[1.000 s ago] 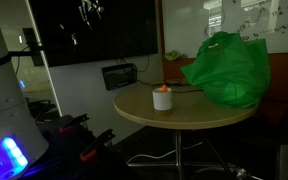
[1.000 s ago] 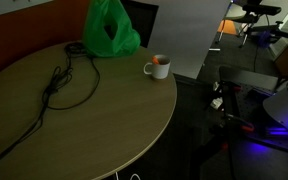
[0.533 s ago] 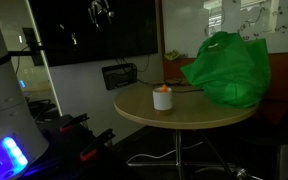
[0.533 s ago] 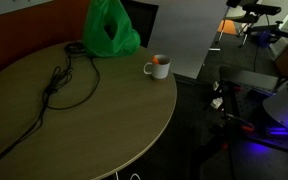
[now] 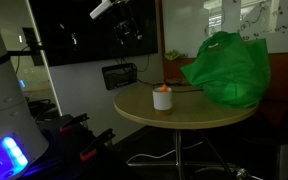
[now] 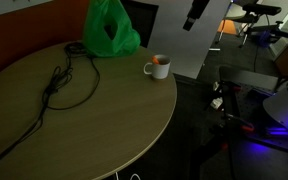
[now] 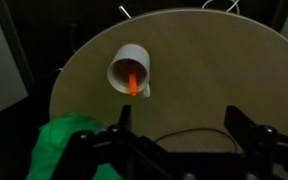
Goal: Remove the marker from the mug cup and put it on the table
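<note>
orange-red marker (image 7: 133, 80): sitting in the white mug cup (image 7: 134, 52)
gripper (image 7: 181, 128): above desk (image 7: 214, 60), jaws look spread wide, empty

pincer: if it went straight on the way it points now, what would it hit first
Most likely bare table, not the mug cup: in the wrist view the open pincer frames wood, with the cup and its marker off to one side. Depth is unclear.

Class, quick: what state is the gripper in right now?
Gripper: open, holding nothing. The marker sits in the mug.
</note>
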`<move>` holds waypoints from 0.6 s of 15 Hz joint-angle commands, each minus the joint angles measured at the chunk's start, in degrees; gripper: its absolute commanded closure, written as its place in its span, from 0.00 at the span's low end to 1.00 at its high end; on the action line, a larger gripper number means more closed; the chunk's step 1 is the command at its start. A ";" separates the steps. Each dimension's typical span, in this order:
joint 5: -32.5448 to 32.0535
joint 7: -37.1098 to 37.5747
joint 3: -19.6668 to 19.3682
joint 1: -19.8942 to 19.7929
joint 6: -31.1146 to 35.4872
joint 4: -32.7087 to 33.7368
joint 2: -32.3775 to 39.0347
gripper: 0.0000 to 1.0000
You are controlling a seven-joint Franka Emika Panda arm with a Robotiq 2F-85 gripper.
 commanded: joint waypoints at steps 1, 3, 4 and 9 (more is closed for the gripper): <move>-4.63 -0.41 0.37 -2.11 10.32 -0.33 6.62 0.00; -10.47 4.18 2.15 -5.66 13.35 0.17 9.55 0.00; -6.55 0.73 0.10 -2.85 11.28 -0.33 8.24 0.00; -9.13 2.25 1.06 -4.45 12.89 0.16 9.80 0.00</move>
